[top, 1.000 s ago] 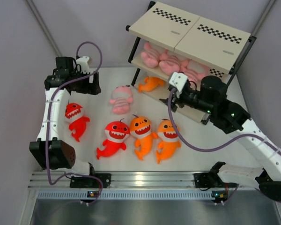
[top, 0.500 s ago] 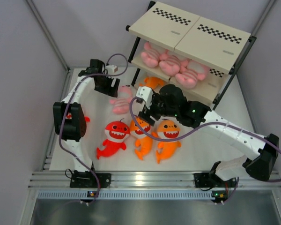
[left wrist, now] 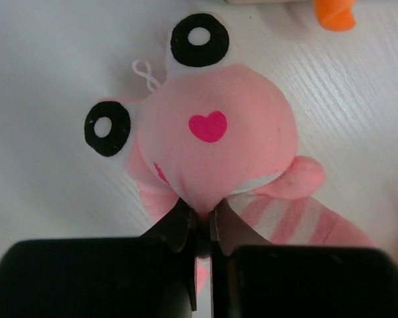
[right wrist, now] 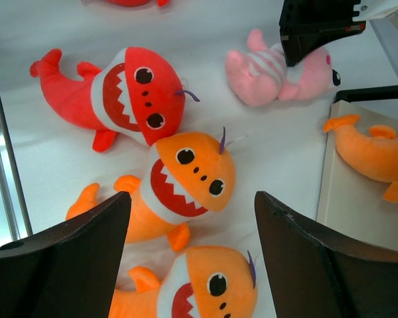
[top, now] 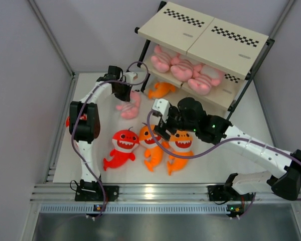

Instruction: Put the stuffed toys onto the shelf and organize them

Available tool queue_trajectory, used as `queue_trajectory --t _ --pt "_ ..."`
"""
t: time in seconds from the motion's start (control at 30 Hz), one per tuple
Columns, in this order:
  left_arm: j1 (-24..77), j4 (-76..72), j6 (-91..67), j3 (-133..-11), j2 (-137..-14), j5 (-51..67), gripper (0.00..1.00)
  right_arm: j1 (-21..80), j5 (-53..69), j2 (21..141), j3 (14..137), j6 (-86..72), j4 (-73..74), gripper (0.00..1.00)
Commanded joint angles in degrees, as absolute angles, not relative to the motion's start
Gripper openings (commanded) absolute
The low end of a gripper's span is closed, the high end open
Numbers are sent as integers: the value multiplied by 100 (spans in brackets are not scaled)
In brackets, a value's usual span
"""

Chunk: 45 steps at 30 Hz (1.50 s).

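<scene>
A pink striped plush [top: 129,106] lies on the white table before the shelf [top: 210,37]. My left gripper [top: 124,91] is shut on it; in the left wrist view the jaws [left wrist: 199,215] pinch the fabric just under its head [left wrist: 219,146]. My right gripper [top: 163,128] hangs open above two orange sharks [top: 151,143] [top: 180,148]. In the right wrist view its wide-apart fingers [right wrist: 66,265] frame the upper orange shark [right wrist: 186,179] without touching it. A red shark [top: 121,146] lies to their left. Pink plushies [top: 183,68] fill the middle tier, and one orange shark [top: 162,90] lies on the lowest board.
Another red toy [top: 69,120] peeks out behind the left arm's elbow at the left wall. The shelf's black frame [top: 251,75] stands close behind the right arm. Grey walls close in the table on three sides.
The left gripper swung right from the left wall onto the pink plush and shut on it. The right arm came away from the shelf and settled over the orange sharks.
</scene>
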<state>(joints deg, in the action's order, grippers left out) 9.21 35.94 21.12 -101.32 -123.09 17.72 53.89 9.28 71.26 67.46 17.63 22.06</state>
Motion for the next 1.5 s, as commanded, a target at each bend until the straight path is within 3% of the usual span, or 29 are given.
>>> queue_trajectory --t 0.0,0.23,0.57,0.73,1.07,1.3,1.47 --pt "958 3357 2172 -9732 -11807 2039 0 5476 1028 7022 6794 1687 2065 76" --pt "958 3954 1600 -9096 -10100 1002 0 5554 897 7312 7215 2170 1873 76" --pt "1247 5378 1152 -9177 -8685 1836 0 6371 282 8120 8199 3382 1644 70" --pt "1573 5757 1116 -9062 -8561 1890 0 6986 97 8655 8525 4295 2126 71" --pt "1644 6003 1072 -9114 -8455 1934 0 7602 -1536 9843 9729 5589 3647 69" --pt "1652 6021 1090 -9158 -8481 1995 0 7594 -2748 10362 9774 6318 3375 71" --pt "1661 6021 1072 -9158 -8481 2118 0 7488 -2883 10590 9747 6416 3148 70"
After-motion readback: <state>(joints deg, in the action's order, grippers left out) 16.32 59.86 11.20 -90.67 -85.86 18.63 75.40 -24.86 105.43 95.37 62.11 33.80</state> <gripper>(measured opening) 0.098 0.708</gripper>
